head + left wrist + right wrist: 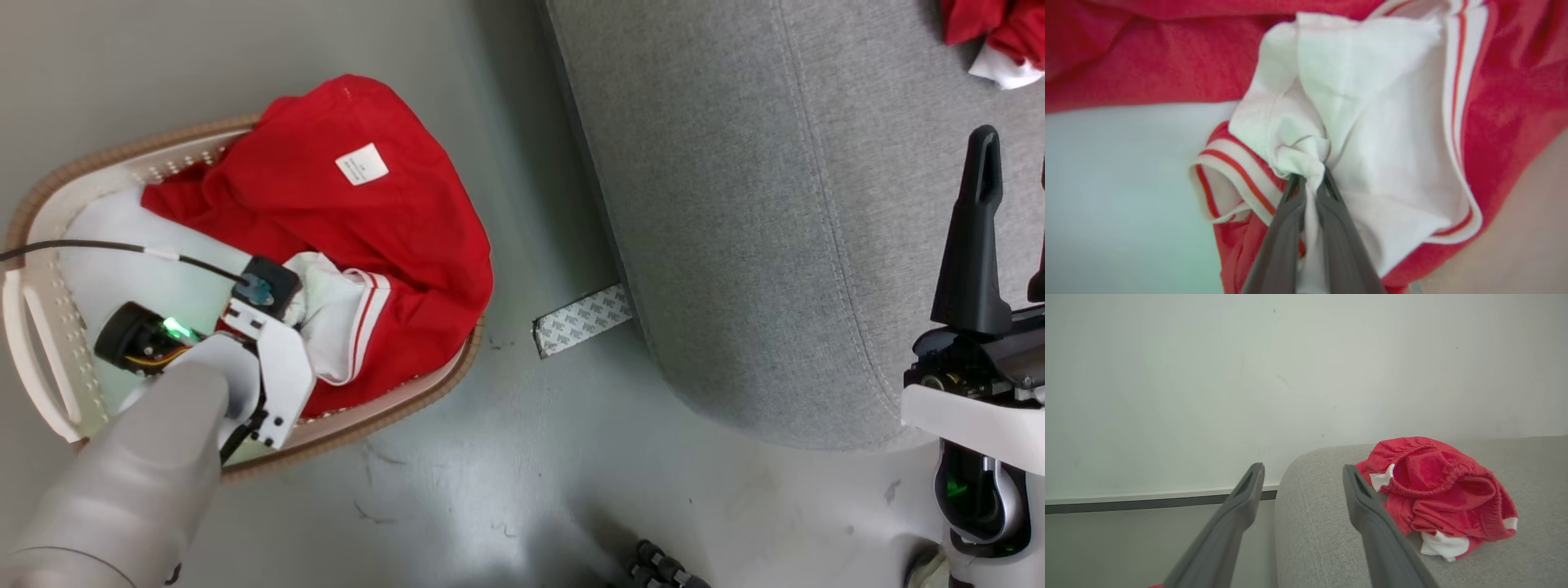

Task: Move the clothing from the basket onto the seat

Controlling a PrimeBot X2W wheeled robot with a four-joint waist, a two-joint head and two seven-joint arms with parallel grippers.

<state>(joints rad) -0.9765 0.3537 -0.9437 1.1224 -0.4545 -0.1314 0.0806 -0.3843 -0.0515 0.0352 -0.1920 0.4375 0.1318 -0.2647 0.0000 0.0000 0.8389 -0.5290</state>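
Pinching one garment (1380,134); second garment (1437,490) seated.

A grey-green floor (522,457) carries an oval white basket (49,188) with a brown rim and, near it, a large grey sofa (735,204). A patterned strip (582,319) lies flat at the sofa's base. Dark scuffs (371,457) mark the floor by the basket. A crumpled red-and-white garment (1437,486) rests on the sofa, well apart from the red clothing (326,220) heaped in the basket.

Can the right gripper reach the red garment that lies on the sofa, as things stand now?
Probably yes. The right gripper is open above the sofa, and nothing lies between it and the red garment ahead.
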